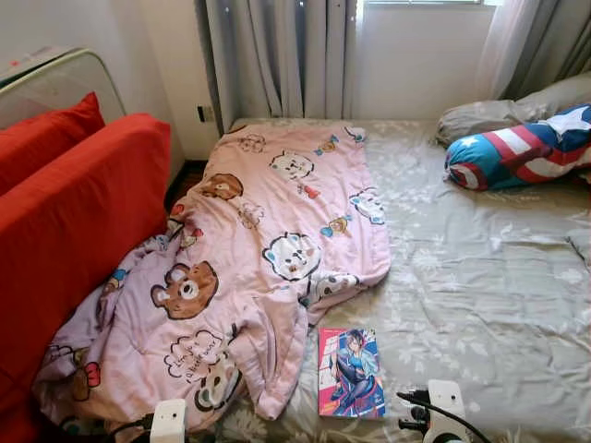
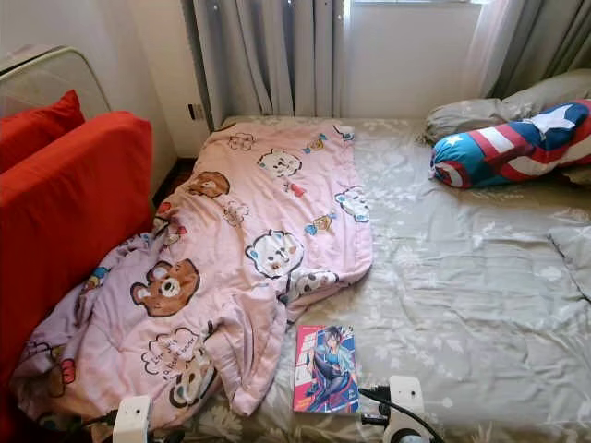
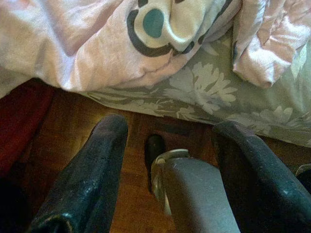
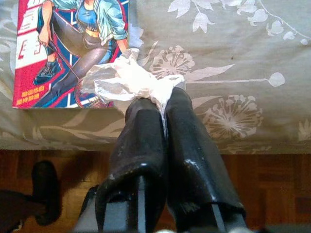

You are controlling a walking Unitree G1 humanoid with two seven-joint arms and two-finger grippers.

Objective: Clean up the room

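Right wrist view shows the right gripper [image 4: 163, 99] clamped on a crumpled tissue [image 4: 129, 80] over the comic book [image 4: 68, 48], while the left gripper [image 3: 170, 141] hangs spread apart beside the blanket [image 3: 97, 43].

You're looking down on a bed [image 1: 480, 277] dressed in a grey floral sheet. Behind its head, grey curtains [image 1: 277, 55] hang against a white wall [image 1: 416, 65], with daylight coming through a window [image 1: 425, 3] above. A red sofa [image 1: 74, 212] stands just beside the bed. Below the bed's near edge lies a wooden floor [image 4: 272, 184].
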